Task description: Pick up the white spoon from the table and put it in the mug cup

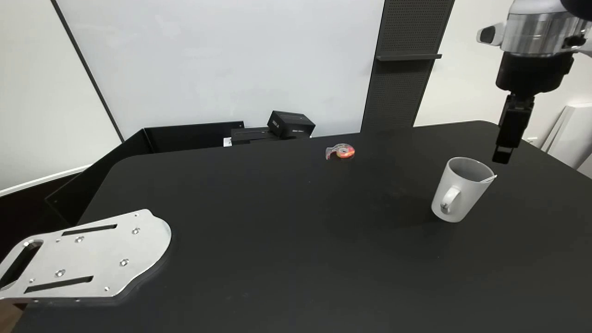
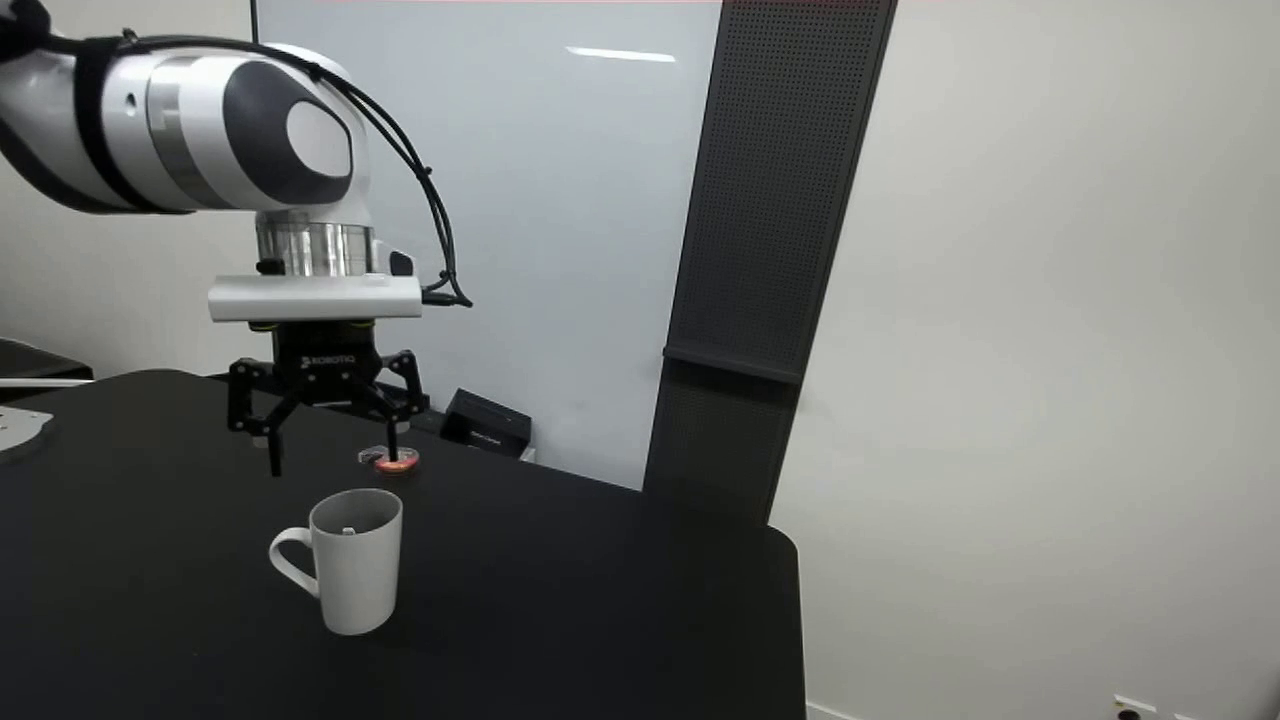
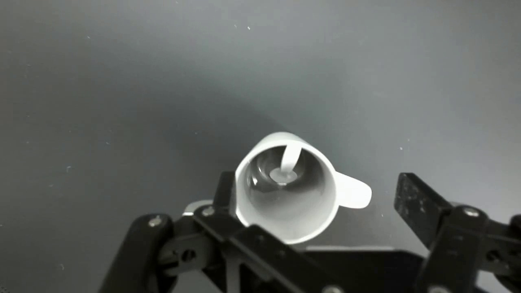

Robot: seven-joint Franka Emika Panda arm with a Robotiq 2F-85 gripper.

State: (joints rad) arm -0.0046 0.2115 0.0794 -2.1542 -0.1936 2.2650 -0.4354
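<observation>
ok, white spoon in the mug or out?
In: the wrist view shows the white spoon inside the mug cup; in an exterior view the claw hangs open, apart from the mug cup.

Glare (image 2: 620,54) streaked the white panel (image 2: 520,220) behind the far edge of the table (image 2: 590,610); soft shadow (image 3: 195,130) flanked the mug (image 3: 285,211).

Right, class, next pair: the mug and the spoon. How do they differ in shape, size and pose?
Shape: the mug is a hollow cylinder with a loop handle; the spoon is slim and straight-handled.
Size: the mug is far bulkier; the spoon is small enough to sit in it.
Pose: the mug stands upright on the table; the spoon leans inside the mug.
Shared: both are whitish.
</observation>
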